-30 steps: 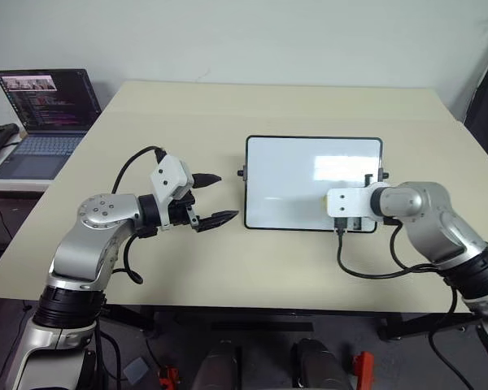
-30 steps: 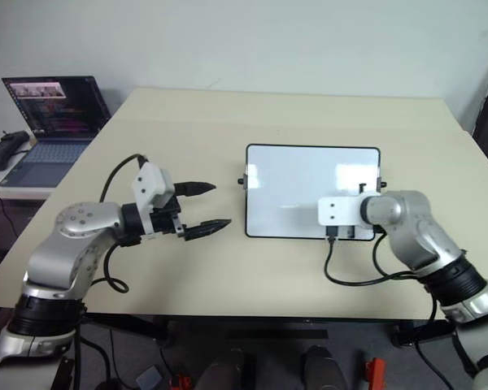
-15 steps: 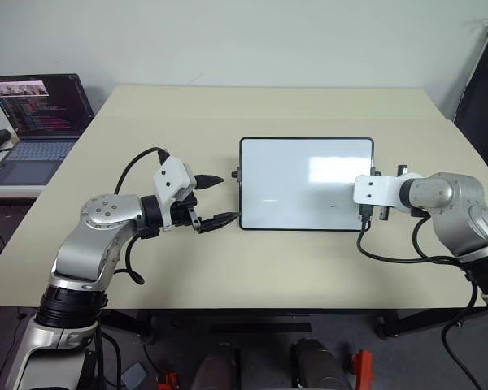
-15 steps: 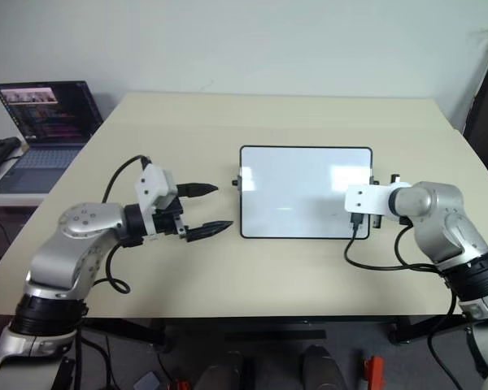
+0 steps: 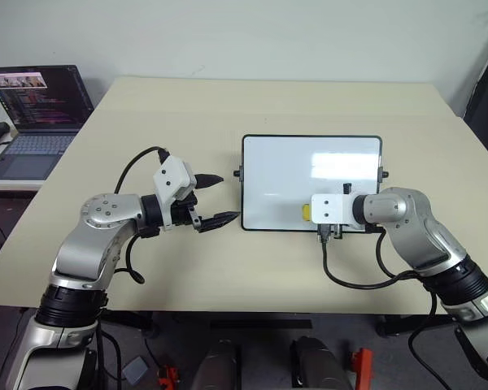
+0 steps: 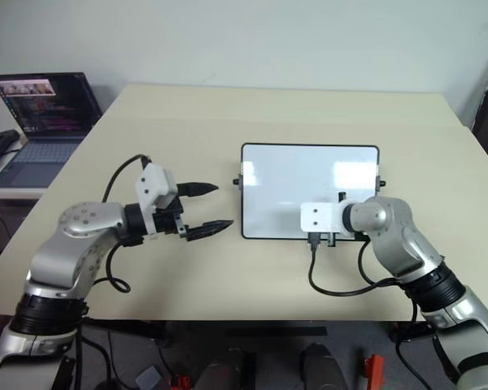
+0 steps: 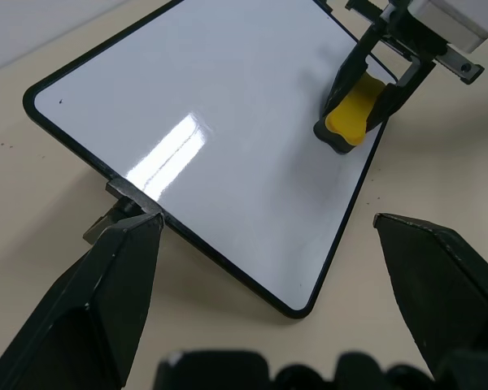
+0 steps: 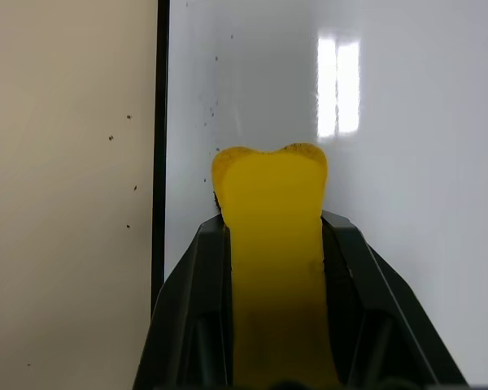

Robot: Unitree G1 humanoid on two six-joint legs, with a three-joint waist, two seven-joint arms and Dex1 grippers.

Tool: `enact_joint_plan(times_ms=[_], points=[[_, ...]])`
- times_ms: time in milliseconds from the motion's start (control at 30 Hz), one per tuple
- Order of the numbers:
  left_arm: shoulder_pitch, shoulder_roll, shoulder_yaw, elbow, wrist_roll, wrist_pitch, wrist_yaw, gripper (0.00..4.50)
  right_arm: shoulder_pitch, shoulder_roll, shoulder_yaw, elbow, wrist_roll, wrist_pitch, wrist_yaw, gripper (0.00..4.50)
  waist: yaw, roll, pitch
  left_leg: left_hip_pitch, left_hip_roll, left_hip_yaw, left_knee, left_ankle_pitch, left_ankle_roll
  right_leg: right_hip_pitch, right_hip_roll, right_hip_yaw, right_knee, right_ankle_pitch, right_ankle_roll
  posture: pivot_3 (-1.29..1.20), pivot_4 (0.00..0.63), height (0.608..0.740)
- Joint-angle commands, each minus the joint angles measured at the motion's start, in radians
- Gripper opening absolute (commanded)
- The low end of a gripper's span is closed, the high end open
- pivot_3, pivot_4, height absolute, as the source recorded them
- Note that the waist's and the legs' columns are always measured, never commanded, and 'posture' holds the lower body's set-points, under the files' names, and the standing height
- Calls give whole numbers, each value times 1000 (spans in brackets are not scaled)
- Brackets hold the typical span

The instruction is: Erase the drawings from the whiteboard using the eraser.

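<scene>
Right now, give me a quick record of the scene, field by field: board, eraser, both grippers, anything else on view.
whiteboard: flat on the table, no marks visible
eraser: yellow, pinched by the right gripper, tip on the board near its near edge
left gripper: open, holding nothing, beside the board's left edge
laptop: open, on a side desk at far left

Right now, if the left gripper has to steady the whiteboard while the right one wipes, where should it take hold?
Probably the small black knob on the short side of the whiteboard nearest the left gripper, approached level from the robot's left. The board lies flat with a thin frame, so the knob is the one part that sticks out. The right gripper holds the eraser near the front edge.
</scene>
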Motion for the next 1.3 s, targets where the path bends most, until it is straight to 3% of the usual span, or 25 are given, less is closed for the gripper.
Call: enact_joint_plan(times_ms=[33, 467, 733, 833, 967, 1033, 1133, 1300], points=[[-4, 6, 16, -26, -1, -8, 4, 4500, -3, -45, -7, 41, -59, -32, -25, 1047, 2, 0, 0, 0, 0, 0, 0, 0, 0, 0, 0, 0, 0, 0, 0, 0, 150, 740], [-18, -2, 5, -16, 2, -14, 0, 4500, 36, -191, -43, 146, -135, -104, -53, 1039, 6, -1, 0, 10, 0, 1, 3, 2, 3, 12, 0, 0, 0, 0, 3, 0, 150, 740], [-35, -4, -5, 0, 7, -18, -10, 4500, 59, -204, -138, 158, -35, -96, -41, 1039, 5, -1, 0, 19, 0, 1, 3, 2, 3, 20, 0, 1, -1, -2, 5, 0, 150, 740], [-45, -1, -7, 5, 4, -20, -17, 4500, 55, -165, -209, 115, 66, -72, -29, 1039, 2, -1, 0, 18, 1, 1, 2, 2, 3, 19, 0, 1, -1, -2, 6, 0, 150, 740], [-76, -25, 16, -6, -49, 4, -21, 4500, 28, -68, -430, -35, 361, 108, 3, 1039, -2, 0, 1, 14, 1, 1, 0, 2, 3, 14, 0, 2, 0, 0, 1, 0, 150, 740], [-117, -61, 29, -20, -98, 48, -1, 4500, 7, -56, -571, -34, 451, 205, -49, 1039, 3, 0, 1, 10, 0, 0, 0, 2, 2, 10, 0, 1, 1, 1, 0, 0, 150, 740], [-191, -130, 20, -31, -161, 112, 29, 4500, 11, -35, -751, 58, 521, 291, -186, 1038, 23, -1, 1, 0, -1, -3, 2, 2, 2, 4, -1, -2, 0, 2, 1, 0, 150, 740], [-239, -229, -60, -37, -152, 122, 37, 4500, 110, -42, -852, 170, 516, 376, -335, 1038, 37, -2, 1, 0, -2, -2, 0, 1, 1, 5, -1, -2, -5, 1, 1, 0, 150, 740]])
